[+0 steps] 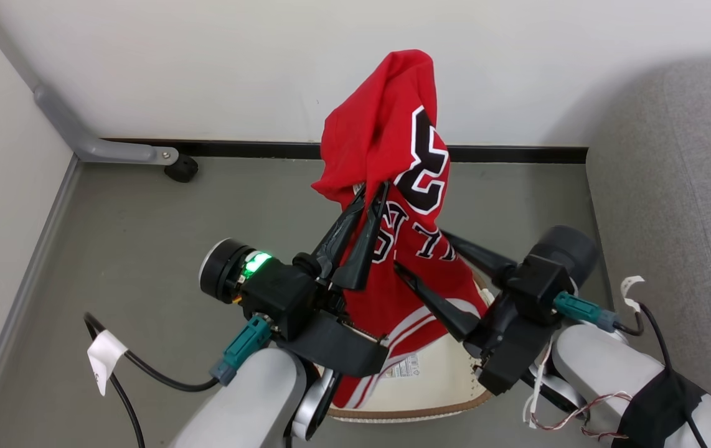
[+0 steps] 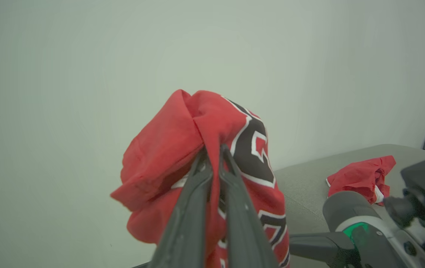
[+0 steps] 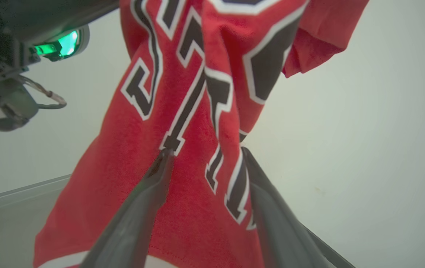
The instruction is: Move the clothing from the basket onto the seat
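Observation:
A red jersey with black-and-white lettering (image 1: 386, 137) hangs lifted above the cream basket (image 1: 439, 379), and its striped hem hangs free above the basket's base. My left gripper (image 1: 371, 190) is shut on a bunched fold near the jersey's top, also seen in the left wrist view (image 2: 212, 149). My right gripper (image 1: 419, 250) is open, its two fingers straddling the hanging cloth lower down (image 3: 207, 152). Another piece of red clothing (image 2: 359, 176) lies crumpled on the grey seat (image 1: 660, 186) at the right.
The basket stands on grey floor in a corner between white walls with a black skirting. A grey metal leg with a black caster (image 1: 178, 167) sits at the back left. Black cables (image 1: 137, 367) trail by my left forearm.

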`<state>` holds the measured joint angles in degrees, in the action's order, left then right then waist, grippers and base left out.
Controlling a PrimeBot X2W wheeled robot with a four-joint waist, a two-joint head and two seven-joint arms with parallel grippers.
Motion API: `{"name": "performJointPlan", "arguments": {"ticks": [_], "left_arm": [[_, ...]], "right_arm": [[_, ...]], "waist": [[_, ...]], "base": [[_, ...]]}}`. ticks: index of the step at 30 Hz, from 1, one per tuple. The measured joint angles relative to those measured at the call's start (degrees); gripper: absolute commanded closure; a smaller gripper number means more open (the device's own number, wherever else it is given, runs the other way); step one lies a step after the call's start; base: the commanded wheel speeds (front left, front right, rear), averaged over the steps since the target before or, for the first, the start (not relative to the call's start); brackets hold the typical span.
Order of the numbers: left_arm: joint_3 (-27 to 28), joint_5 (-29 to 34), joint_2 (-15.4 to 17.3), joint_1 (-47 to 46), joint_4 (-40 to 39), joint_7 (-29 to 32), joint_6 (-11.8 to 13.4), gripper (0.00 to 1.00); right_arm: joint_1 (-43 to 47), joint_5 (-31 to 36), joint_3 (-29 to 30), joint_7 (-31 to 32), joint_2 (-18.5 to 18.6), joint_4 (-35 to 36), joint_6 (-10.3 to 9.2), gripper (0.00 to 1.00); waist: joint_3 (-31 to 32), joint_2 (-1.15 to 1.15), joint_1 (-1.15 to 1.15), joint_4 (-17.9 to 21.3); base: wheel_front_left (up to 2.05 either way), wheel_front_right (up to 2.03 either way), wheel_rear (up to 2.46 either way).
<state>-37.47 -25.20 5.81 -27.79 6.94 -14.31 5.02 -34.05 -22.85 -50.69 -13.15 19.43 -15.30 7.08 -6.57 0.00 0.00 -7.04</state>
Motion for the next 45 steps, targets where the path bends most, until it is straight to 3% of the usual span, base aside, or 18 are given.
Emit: {"name": "performJointPlan", "arguments": {"ticks": [1,2,13,14,15,16,31,45], "left_arm": [[0.02,0.00,0.01,-0.01,0.00,0.00,0.00,1.00],[0.03,0.00,0.01,-0.01,0.02,0.00,0.00,1.00],[0.79,-0.01,-0.07,0.00,0.18,0.00,-0.04,1.00],[0.99,-0.01,-0.10,0.00,0.25,0.00,-0.04,0.70],[1.24,-0.01,-0.12,0.01,0.35,0.00,-0.04,0.15],[1.36,-0.01,-0.11,0.03,0.38,0.00,-0.04,0.00],[1.36,-0.09,0.08,0.20,2.68,0.00,-1.12,0.00],[0.22,-0.26,0.52,1.74,3.34,0.00,-4.19,0.00]], "right_arm": [[-0.43,-0.36,-0.87,0.05,-0.02,-0.43,0.00,0.82],[-0.74,-0.82,-1.40,0.09,-0.11,-0.67,0.00,1.00],[-1.82,-5.12,-0.32,-0.07,-1.14,-2.19,0.00,1.00],[-1.99,-5.52,0.01,-0.13,-1.15,-2.21,0.00,1.00],[-2.20,-5.71,0.10,-0.15,-1.21,-2.30,0.00,1.00],[-2.28,-5.92,0.37,-0.42,-1.27,-2.30,0.00,1.00],[-2.33,-6.98,4.64,-1.07,-2.43,-2.88,0.00,1.00],[-2.70,-7.51,10.29,-1.12,-2.10,-5.08,-1.32,1.00]], "waist": [[-0.08,0.00,0.00,-0.12],[-0.14,0.00,0.00,-0.21],[-0.46,0.00,0.00,-0.25],[-0.45,0.00,0.00,-0.16],[-0.42,0.00,0.00,-0.03],[-0.38,0.00,0.00,0.13],[-0.33,0.00,0.00,1.82],[0.09,0.00,0.00,6.90]], "base": [[0.00,0.00,0.00],[0.00,0.00,0.00],[0.00,0.00,0.00],[0.00,0.00,0.00],[0.00,0.00,0.00],[0.00,0.00,0.00],[0.00,0.00,0.00],[0.00,0.00,0.00]]}}
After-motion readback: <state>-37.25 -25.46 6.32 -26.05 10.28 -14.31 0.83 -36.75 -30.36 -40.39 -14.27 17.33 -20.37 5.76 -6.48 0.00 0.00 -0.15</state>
